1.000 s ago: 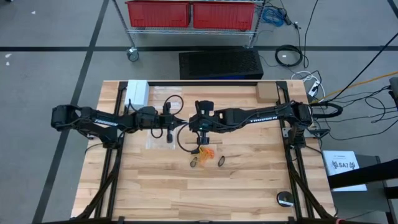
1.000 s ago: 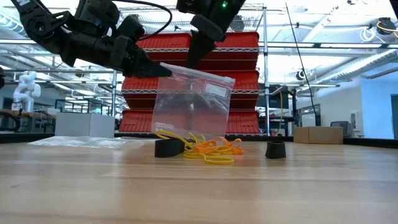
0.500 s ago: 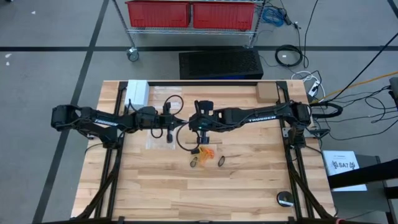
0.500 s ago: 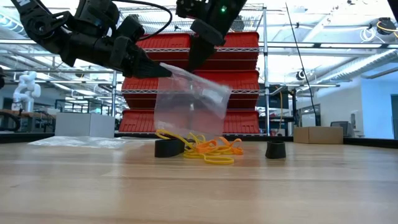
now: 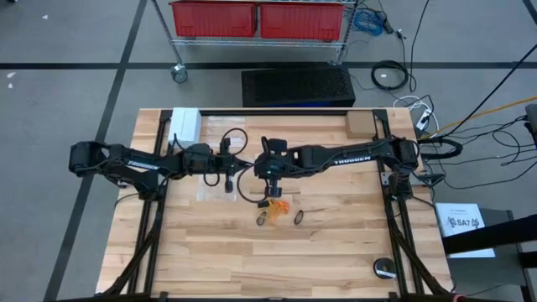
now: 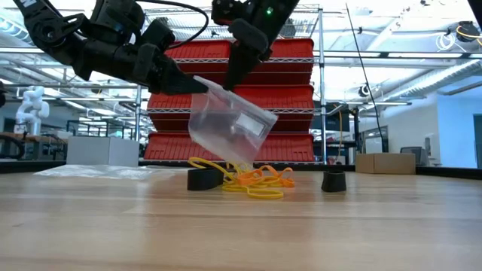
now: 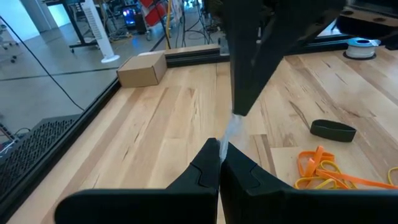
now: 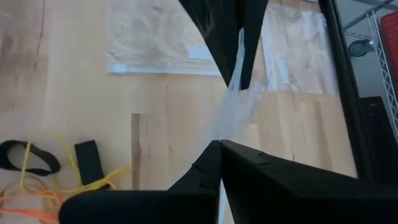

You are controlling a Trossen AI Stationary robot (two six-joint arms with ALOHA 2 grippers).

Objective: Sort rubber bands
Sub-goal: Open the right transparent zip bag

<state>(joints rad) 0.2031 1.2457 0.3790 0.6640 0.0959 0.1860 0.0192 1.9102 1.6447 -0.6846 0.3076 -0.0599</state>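
Observation:
A clear plastic bag [image 6: 226,128] hangs tilted above the table between my two grippers. My left gripper [image 6: 199,86] reaches in almost level and is shut on the bag; my right gripper [image 6: 230,81] slants down from above, shut on it close by. Under the bag's low corner a heap of orange and yellowish rubber bands [image 6: 252,179] lies on the wood [image 5: 278,205], with two black bands [image 6: 203,178] beside it and another [image 6: 333,181] farther off. The left wrist view shows the heap [image 7: 323,173] and a black band [image 7: 333,129]. My left gripper pinches the bag's upper edge [image 7: 226,140] between its two shut fingers, coming nearly level from the table's left. The plastic runs from there across to the other gripper. The bag hangs below, tilted and clear of the table. My right gripper pinches the same upper edge [image 8: 226,130] a short way along, slanting down from the table's right. A strip of plastic stretches between its fingertips and my left gripper [image 8: 227,37]. One layer or two, I cannot tell.
More clear bags [image 8: 168,37] lie flat on the table toward the left arm. A white box [image 5: 186,124] and a cardboard box [image 5: 361,126] sit at the far edge, a tape roll [image 5: 384,268] at the near right. Red bins [image 5: 256,18] stand beyond the table.
My right gripper has rolled a little in place. The bag has twisted: a second ago it hung broad and nearly square, now its free upper corner has swung down and in, and it hangs slanted with one corner low over the bands.

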